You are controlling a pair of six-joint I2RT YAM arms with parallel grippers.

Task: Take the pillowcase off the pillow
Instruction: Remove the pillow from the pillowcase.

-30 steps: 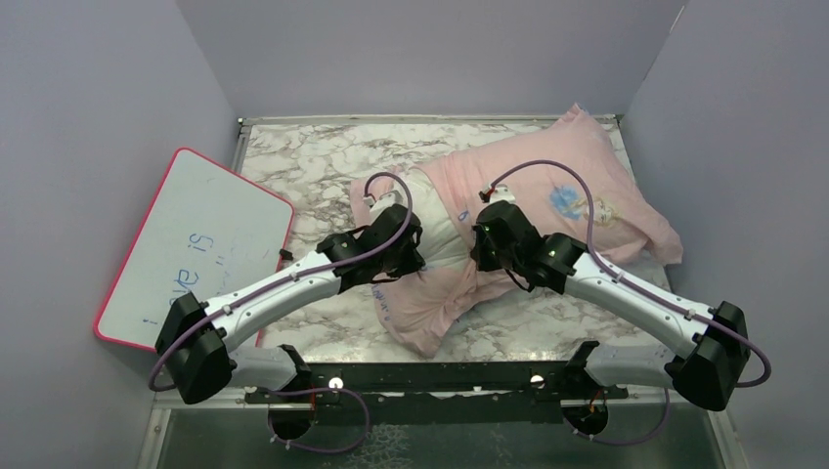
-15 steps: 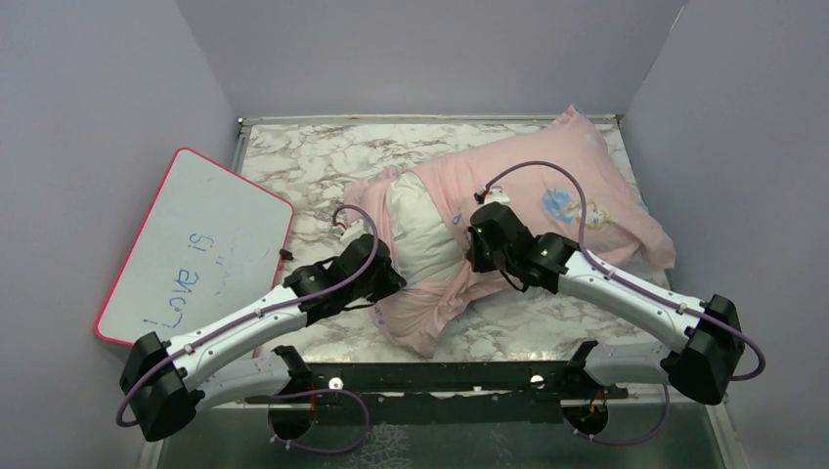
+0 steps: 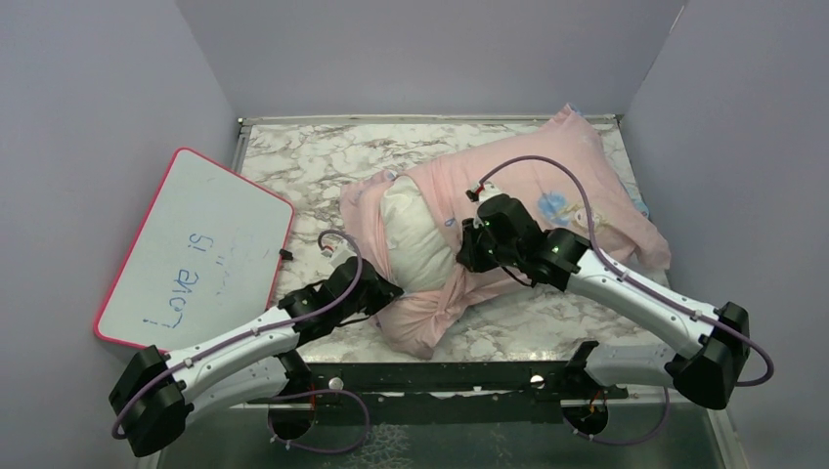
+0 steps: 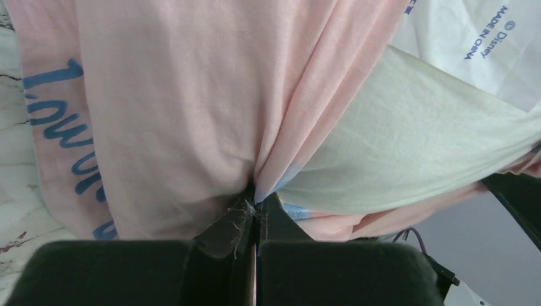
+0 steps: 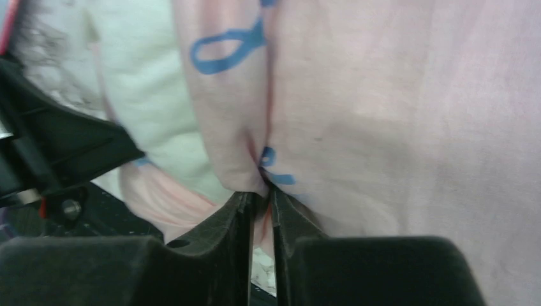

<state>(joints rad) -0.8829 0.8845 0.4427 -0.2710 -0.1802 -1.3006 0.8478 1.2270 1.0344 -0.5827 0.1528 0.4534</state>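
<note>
The fingers of the left gripper (image 4: 255, 207) are pressed together on a gathered fold of the pink pillowcase (image 4: 172, 95), at the near left of the pillow (image 3: 411, 244). The fingers of the right gripper (image 5: 261, 191) are letting go of another fold of the same cloth, just right of the pillow's bare white part. The pillowcase covers the pillow's far right end and bunches around its uncovered near end. The pillow lies slantwise on the marble table (image 3: 303, 161). A whiteboard (image 3: 196, 244) leans left of the pillow, apart from it.
</note>
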